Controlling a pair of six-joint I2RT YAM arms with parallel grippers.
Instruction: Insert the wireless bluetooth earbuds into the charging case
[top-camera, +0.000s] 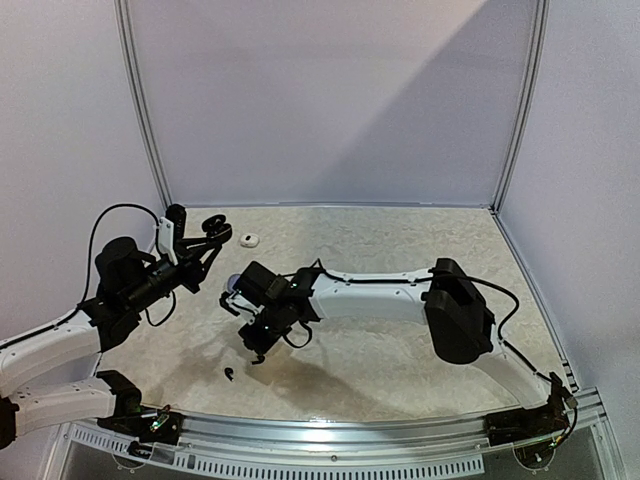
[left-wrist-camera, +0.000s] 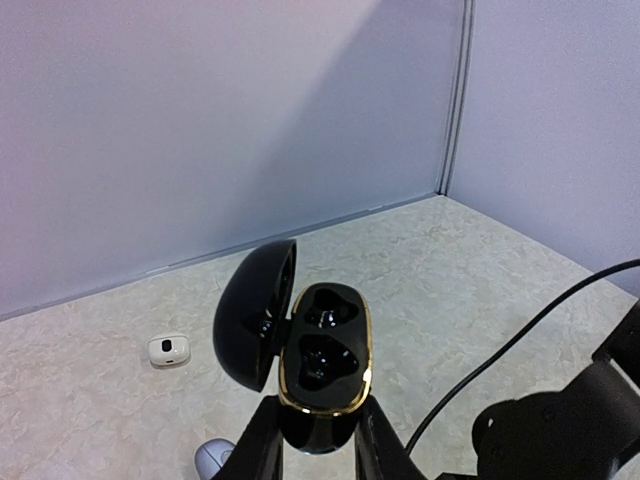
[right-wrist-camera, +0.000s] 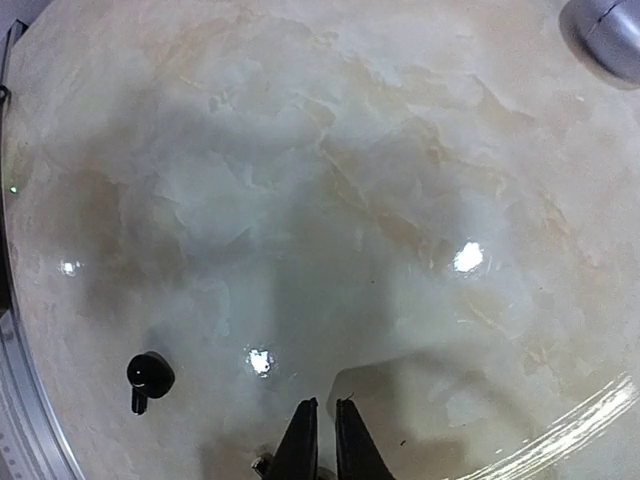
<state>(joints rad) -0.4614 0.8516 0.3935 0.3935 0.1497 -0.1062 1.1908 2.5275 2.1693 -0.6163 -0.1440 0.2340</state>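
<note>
One black earbud lies on the counter near its front edge. Its round body is uppermost in the right wrist view, and its short stem, the long axis, points down-frame. The right hand hangs close beside it, fingers together on nothing. The black charging case is raised off the counter, its near end clamped in the left hand. The case's long axis points away from the hand, and the lid is swung open to one side. Two glossy wells show inside; their contents cannot be told. A small white piece and a silvery-grey piece rest beyond.
</note>
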